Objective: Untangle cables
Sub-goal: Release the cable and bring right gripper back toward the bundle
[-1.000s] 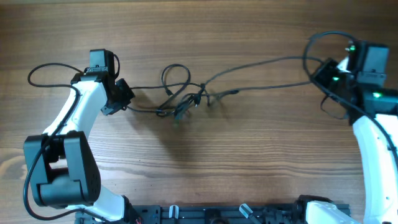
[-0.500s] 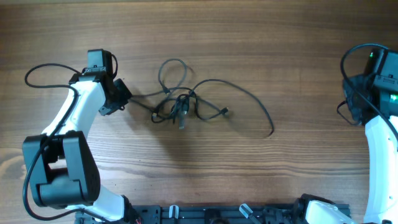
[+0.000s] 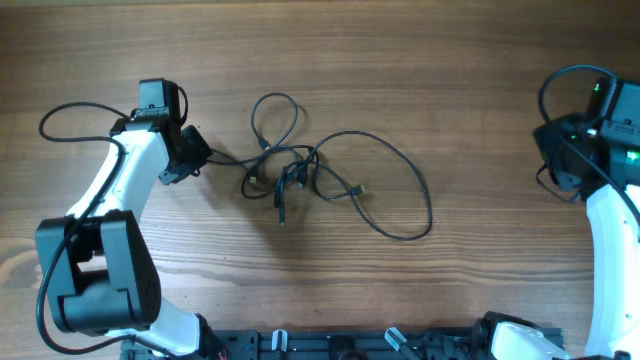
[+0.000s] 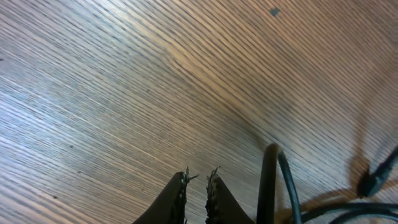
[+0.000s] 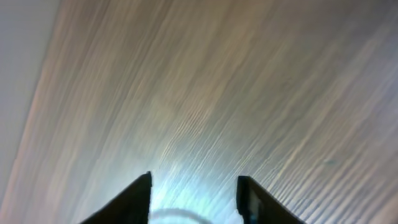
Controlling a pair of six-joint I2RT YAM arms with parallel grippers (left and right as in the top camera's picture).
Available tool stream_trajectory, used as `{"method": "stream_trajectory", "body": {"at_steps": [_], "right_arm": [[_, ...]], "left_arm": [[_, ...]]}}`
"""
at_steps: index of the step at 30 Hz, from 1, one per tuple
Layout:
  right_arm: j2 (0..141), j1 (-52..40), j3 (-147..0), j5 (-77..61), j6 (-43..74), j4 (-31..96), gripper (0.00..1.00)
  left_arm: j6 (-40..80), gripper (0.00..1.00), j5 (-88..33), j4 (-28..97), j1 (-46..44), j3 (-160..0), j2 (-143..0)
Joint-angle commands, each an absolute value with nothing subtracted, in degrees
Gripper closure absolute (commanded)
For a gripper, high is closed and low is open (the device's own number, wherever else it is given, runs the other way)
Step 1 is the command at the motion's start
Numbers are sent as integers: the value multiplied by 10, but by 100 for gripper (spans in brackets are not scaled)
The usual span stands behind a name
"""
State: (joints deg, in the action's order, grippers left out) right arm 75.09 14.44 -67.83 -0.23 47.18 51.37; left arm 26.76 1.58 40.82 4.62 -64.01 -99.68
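The cables (image 3: 295, 172) lie knotted on the wooden table (image 3: 400, 60) left of centre, with one loop (image 3: 272, 115) above the knot. A long slack loop (image 3: 415, 215) trails to the right. My left gripper (image 3: 203, 153) sits just left of the knot, where one cable reaches it. In the left wrist view its jaws (image 4: 199, 175) stand a narrow slit apart with nothing seen between the tips. A cable (image 4: 285, 186) runs just beside the right finger. My right gripper (image 3: 550, 155) is far right, well away from the cables, and stands open and empty (image 5: 194, 182).
Each arm's own thicker black wire loops beside it, one at the far left (image 3: 60, 112) and one at the far right (image 3: 560, 85). A black mounting rail (image 3: 380, 345) runs along the table's front edge.
My right gripper has opened, let go of the cable it pulled taut and drawn back right. The freed cable has sprung back into a slack loop by the knot. The left arm barely moved.
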Motion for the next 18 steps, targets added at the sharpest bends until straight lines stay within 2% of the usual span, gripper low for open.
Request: {"method": "stream_trajectory", "body": {"at_steps": [1,8,15,17,18], "right_arm": [[784,109,-679,-137,354,508,47],[838,17,-679,-150,342,510,47],[910,-125,-679,-183,330,470,47],[927,-156,-679,-183,330,457,47],[936,-169,-679,-183,330,452,47]], "left_arm": [[275,84,-8,405,46,-635,-1003],[275,84,-8,405,46,-635,-1003],[275,83,-8,404,46,-635,-1003],[275,76,-8,404,46,-635,-1003],[275,67,-8,404,46,-635,-1003]]}}
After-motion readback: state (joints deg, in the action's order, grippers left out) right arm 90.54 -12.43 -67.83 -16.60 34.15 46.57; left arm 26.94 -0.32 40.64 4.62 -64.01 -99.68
